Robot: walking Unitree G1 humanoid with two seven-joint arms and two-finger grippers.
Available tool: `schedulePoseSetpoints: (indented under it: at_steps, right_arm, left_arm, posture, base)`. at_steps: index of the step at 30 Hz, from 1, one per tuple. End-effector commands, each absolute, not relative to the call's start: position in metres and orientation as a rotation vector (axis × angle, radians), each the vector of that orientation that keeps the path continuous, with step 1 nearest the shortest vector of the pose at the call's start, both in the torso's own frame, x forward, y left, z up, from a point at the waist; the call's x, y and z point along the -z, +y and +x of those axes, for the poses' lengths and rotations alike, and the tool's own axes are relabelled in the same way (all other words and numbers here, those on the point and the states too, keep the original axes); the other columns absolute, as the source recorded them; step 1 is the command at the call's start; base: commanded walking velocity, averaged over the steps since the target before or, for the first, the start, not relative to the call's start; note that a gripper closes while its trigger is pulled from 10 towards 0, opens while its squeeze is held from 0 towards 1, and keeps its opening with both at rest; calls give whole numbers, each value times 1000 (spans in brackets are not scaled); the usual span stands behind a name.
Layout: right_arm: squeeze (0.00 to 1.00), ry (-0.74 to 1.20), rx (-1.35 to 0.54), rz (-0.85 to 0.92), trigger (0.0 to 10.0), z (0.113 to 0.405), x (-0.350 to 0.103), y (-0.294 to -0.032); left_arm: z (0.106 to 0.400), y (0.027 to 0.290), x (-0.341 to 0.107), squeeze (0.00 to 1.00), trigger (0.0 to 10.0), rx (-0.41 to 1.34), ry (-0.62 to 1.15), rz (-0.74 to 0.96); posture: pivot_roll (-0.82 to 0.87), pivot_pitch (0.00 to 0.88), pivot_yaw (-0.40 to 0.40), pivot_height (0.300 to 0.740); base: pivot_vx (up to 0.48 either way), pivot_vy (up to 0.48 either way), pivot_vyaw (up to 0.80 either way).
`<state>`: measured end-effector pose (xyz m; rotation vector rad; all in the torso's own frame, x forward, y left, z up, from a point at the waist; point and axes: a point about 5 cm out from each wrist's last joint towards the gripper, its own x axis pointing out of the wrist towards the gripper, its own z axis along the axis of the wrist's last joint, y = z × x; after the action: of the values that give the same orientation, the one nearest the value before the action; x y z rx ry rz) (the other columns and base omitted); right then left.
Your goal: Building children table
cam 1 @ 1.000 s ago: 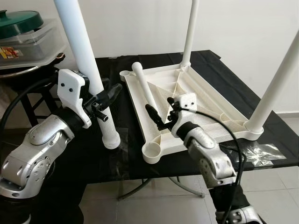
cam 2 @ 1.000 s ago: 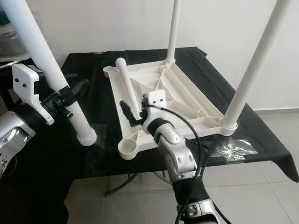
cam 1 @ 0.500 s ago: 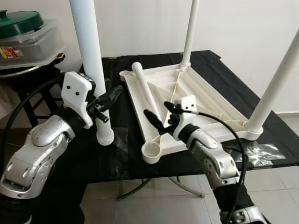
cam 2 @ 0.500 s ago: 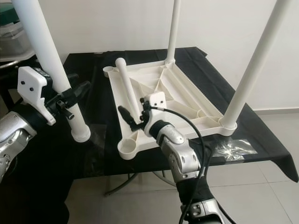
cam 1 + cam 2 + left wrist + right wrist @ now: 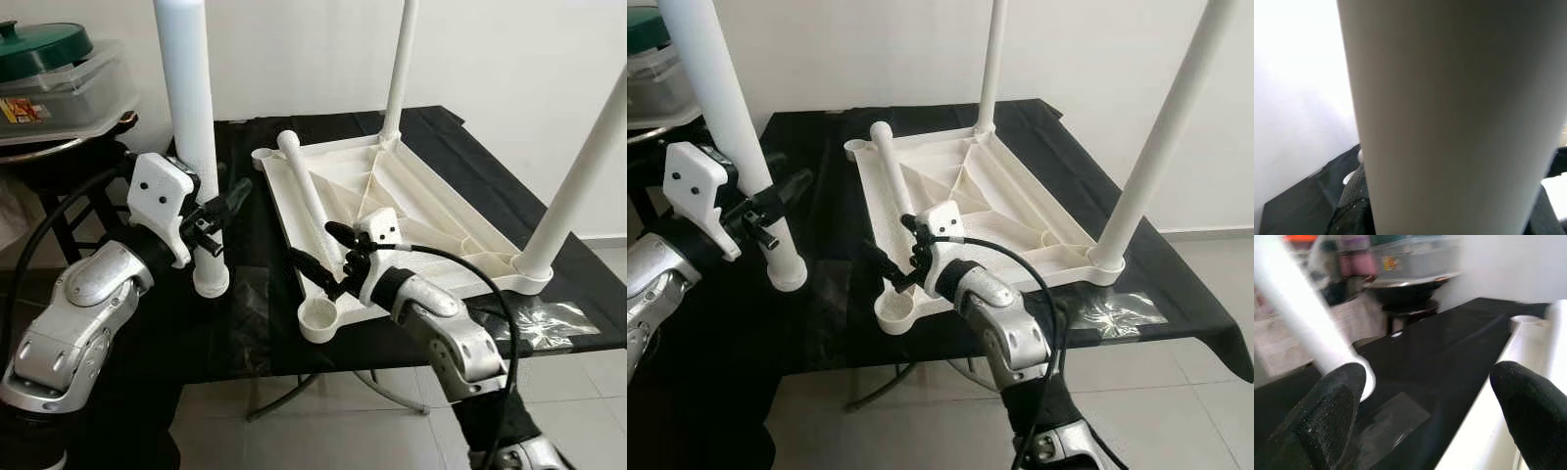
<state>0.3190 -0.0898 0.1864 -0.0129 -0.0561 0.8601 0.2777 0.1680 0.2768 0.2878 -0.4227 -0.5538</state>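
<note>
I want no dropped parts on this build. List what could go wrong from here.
1. The left gripper holds the long white plastic leg near its lower end, with most of its length above; it may tip or slip.
2. The open right gripper sits at the upturned white tabletop's rim beside the loose leg lying in it; a nudge might shift either.

Home, tiled floor (image 5: pixel 323 431), storage tubs (image 5: pixel 59 93)

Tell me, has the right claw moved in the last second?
Yes. The right claw has slid toward the robot's left, off the tabletop's inside to its near-left edge, opening.
</note>
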Motion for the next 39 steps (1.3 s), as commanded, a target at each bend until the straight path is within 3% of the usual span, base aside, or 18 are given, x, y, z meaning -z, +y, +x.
schedulePoseSetpoints:
  at_steps: [1,14,16,18,26,36,37,38,39]
  right_arm:
    - [0,-68,-939,-37,10000,313,-188,-87]
    - [0,-88,-1159,-168,10000,298,-192,-82]
    - [0,-90,-1182,-178,10000,296,-192,-81]
    - [0,-104,-1240,-212,10000,294,-194,-72]
    - [0,-128,-1289,-236,10000,296,-198,-57]
    - [0,-81,-1285,-254,10000,297,-188,-39]
    - [0,-67,-1291,-233,9333,295,-186,-36]
    - [0,-67,-1291,-233,9333,295,-186,-36]
    - [0,-65,-1294,-214,78,294,-185,-33]
  left_arm:
    - [279,169,-277,0,0,572,-427,312]
    - [283,159,-281,0,0,706,-403,246]
    - [281,155,-283,0,0,747,-404,219]
    - [272,140,-286,0,0,909,-379,132]
    - [258,128,-294,0,0,1106,-354,35]
    - [255,122,-298,0,0,1168,-344,-5]
    - [254,121,-299,0,0,1174,-344,-13]
    - [254,121,-299,0,0,1174,-344,-13]
    - [254,120,-299,0,0,1178,-345,-16]
  posture:
    - [-3,21,2,740]
    - [-4,20,-1,740]
    - [-4,20,-1,740]
    - [-3,19,0,740]
    - [0,19,-1,740]
    - [2,25,-1,740]
    - [2,25,-1,740]
    - [2,25,-1,740]
    - [2,25,-2,740]
  base:
    - [0,0,0]
    - [0,0,0]
    - [0,0,0]
    - [0,0,0]
    - [0,0,0]
    - [0,0,0]
    - [0,0,0]
    - [0,0,0]
    - [0,0,0]
